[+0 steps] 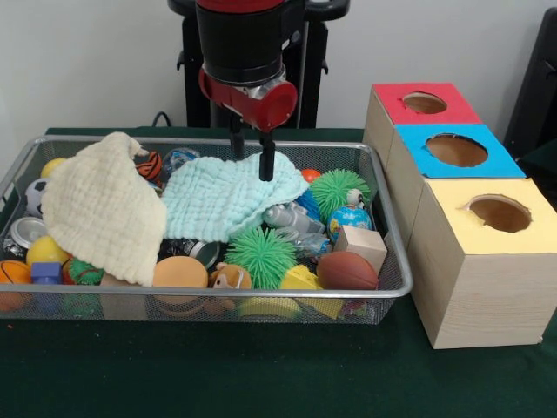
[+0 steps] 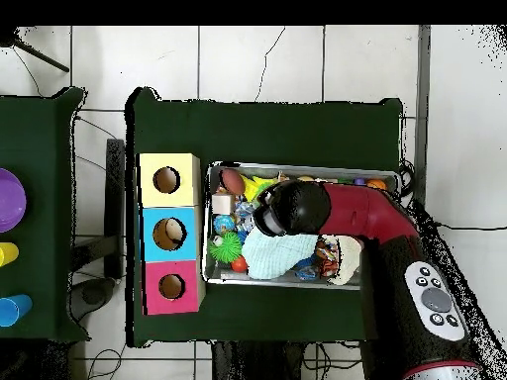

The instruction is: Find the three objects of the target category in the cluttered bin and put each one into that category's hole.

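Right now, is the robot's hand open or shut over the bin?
Open. In the front view the hand shows two dark fingers apart, with a gap between them, hanging just above the mint cloth; nothing is held.

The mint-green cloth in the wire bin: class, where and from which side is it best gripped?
Probably from above, at the raised fold along the far edge of the mint-green cloth. It lies limp and draped over toys, so no side offers a firm edge. The hand hangs open over that fold; pinching a bunched ridge seems easiest.
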You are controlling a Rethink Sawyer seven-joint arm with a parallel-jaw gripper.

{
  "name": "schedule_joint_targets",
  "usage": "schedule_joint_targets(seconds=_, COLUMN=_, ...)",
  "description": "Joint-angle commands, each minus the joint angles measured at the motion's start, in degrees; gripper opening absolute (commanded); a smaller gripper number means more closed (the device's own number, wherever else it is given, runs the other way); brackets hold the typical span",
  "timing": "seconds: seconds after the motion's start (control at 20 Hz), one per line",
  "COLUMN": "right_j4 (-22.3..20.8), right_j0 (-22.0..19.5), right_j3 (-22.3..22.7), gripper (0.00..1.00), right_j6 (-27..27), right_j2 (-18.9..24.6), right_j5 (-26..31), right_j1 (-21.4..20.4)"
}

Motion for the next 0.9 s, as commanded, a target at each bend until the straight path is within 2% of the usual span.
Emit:
schedule_joint_targets(seconds=0.05, right_j4=-4.52, right_j0=-0.87, right_j3=0.90, gripper=1.00, right_j6=-14.61, right_j2=4.08, right_j5=4.36, right_j1=2.82)
schedule_joint_targets(seconds=0.55, right_j4=-4.28, right_j0=0.31, right_j3=0.43, gripper=1.00, right_j6=-11.98, right_j2=4.13, right_j5=7.06, right_j1=3.90)
schedule_joint_targets(seconds=0.9, right_j4=-4.03, right_j0=0.90, right_j3=0.89, gripper=1.00, right_j6=-10.50, right_j2=3.71, right_j5=6.99, right_j1=3.63)
